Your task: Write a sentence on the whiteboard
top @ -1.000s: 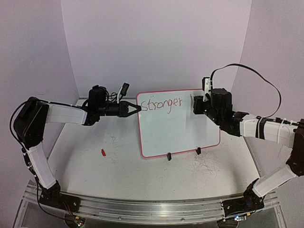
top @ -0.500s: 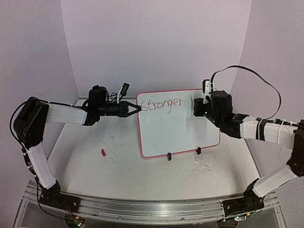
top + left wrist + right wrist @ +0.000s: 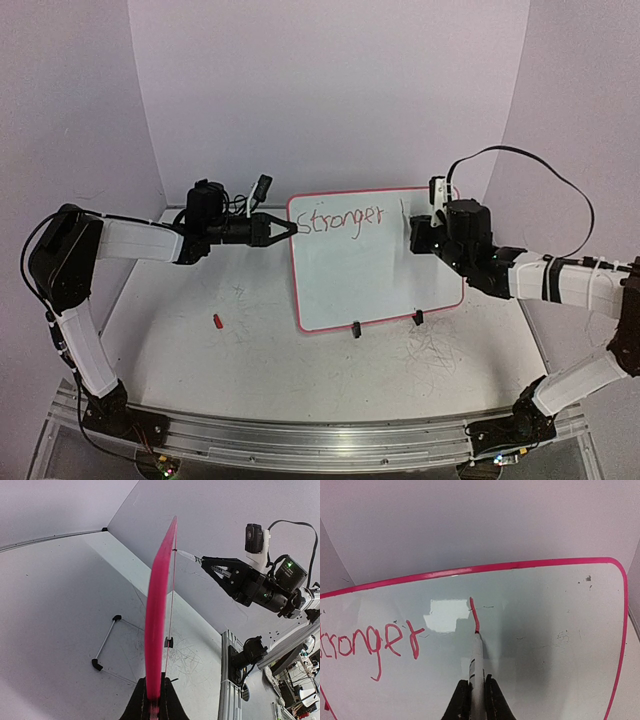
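The sentence (image 3: 370, 641) loses its first letter at the right wrist view's left edge.

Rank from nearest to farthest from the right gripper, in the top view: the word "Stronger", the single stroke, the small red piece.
1. The single stroke, at the marker tip in the right gripper.
2. The word "Stronger", further left on the whiteboard.
3. The small red piece, far left on the table.

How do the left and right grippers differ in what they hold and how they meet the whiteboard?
The left gripper clamps the whiteboard by its edge; the right gripper grips a marker. The left gripper touches the board directly; the right gripper reaches it only through the marker tip. Both are shut.
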Controlling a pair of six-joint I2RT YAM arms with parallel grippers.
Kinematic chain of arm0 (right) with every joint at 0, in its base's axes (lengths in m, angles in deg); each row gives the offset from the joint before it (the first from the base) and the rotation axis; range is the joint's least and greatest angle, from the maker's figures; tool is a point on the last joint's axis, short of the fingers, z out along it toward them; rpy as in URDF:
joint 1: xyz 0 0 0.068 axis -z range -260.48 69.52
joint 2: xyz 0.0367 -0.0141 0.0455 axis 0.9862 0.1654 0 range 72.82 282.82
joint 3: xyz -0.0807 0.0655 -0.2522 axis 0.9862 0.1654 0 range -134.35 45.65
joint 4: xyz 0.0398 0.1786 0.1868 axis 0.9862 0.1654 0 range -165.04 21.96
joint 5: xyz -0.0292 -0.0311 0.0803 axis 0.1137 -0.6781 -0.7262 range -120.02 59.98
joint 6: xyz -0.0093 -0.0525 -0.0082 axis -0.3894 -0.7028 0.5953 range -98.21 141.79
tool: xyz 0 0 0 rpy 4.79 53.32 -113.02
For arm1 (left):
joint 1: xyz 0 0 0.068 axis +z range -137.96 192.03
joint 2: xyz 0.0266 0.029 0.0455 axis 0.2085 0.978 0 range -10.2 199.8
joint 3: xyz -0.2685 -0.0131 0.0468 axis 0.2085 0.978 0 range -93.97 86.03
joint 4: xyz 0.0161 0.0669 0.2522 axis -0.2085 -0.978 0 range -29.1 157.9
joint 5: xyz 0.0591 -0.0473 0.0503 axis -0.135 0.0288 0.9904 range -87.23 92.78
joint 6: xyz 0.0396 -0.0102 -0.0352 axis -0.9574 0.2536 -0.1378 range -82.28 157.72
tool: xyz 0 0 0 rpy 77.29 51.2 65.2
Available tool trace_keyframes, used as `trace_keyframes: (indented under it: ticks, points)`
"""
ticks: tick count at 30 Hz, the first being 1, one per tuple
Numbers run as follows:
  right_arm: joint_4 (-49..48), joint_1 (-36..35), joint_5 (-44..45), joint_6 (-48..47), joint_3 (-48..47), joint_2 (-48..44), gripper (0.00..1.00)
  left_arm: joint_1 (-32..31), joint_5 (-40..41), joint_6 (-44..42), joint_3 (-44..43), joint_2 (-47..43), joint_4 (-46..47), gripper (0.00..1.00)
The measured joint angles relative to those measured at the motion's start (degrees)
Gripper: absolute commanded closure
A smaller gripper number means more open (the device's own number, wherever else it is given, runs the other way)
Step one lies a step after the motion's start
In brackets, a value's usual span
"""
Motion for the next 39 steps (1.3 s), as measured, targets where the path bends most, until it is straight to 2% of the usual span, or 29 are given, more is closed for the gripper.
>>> trace_keyframes:
  ticks: [20,39]
  points:
    - [2.1,0.1,0.3,0.3,1.6,-3.0,1.00,0.0,0.0,-0.1,0.0,0.0,0.0,1.00]
    - [-0.1,0.1,-1.9,-1.1,-2.6,1.4,1.00,-0.1,0.0,0.0,0.0,0.0,-0.1,1.00]
